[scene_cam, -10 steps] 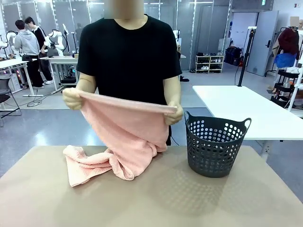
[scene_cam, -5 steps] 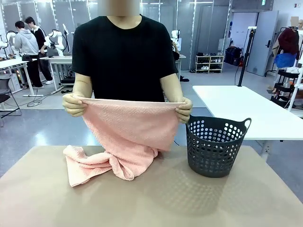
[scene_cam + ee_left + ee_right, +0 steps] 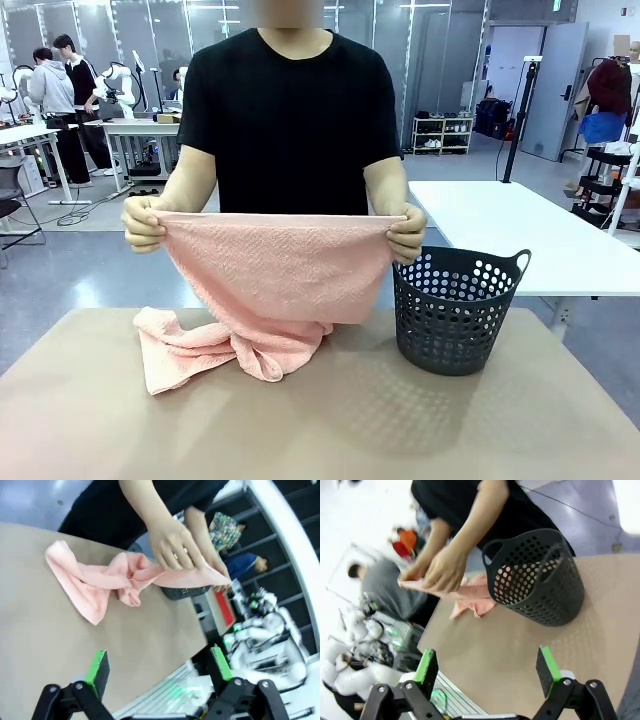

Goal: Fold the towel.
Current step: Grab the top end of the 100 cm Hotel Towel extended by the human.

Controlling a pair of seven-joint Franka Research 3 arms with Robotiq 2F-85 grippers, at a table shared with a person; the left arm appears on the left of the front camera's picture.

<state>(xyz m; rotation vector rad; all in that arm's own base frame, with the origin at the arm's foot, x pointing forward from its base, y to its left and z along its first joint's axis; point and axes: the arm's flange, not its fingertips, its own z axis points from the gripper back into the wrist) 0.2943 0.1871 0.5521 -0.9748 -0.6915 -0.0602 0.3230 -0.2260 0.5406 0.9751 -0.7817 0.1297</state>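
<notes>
Tension is put on the top edge of the large, pale salmon-pink terry towel (image 3: 280,270) with its herringbone weave. One corner is pinched by the person's hand on the robot's left (image 3: 143,222) and the other by the person's other hand (image 3: 407,235), so that the edge is stretched level at about waist height, above the far side of the tan worktop (image 3: 420,430). The upper part of the towel is thereby hung flat, facing the robot. This is judged to be a way of finding and squaring the corners before any fold is made.

The lower part is not yet lifted clear. It lies bunched and twisted on the worktop, trailing towards the robot's left. No fold is seen to be completed, so the task is judged to be at its start.

The dark grey perforated plastic basket (image 3: 455,310) with loop handles is stood upright on the worktop just beside the towel, on the robot's right.

The left robot hand (image 3: 159,665) is released, its green-padded fingers spread wide with nothing between them, above the near part of the worktop and well apart from the towel. The right robot hand (image 3: 487,666) is likewise released and empty, on the basket's side. Both are judged to be placed well back so that the person's spreading of the cloth is not obstructed.
</notes>
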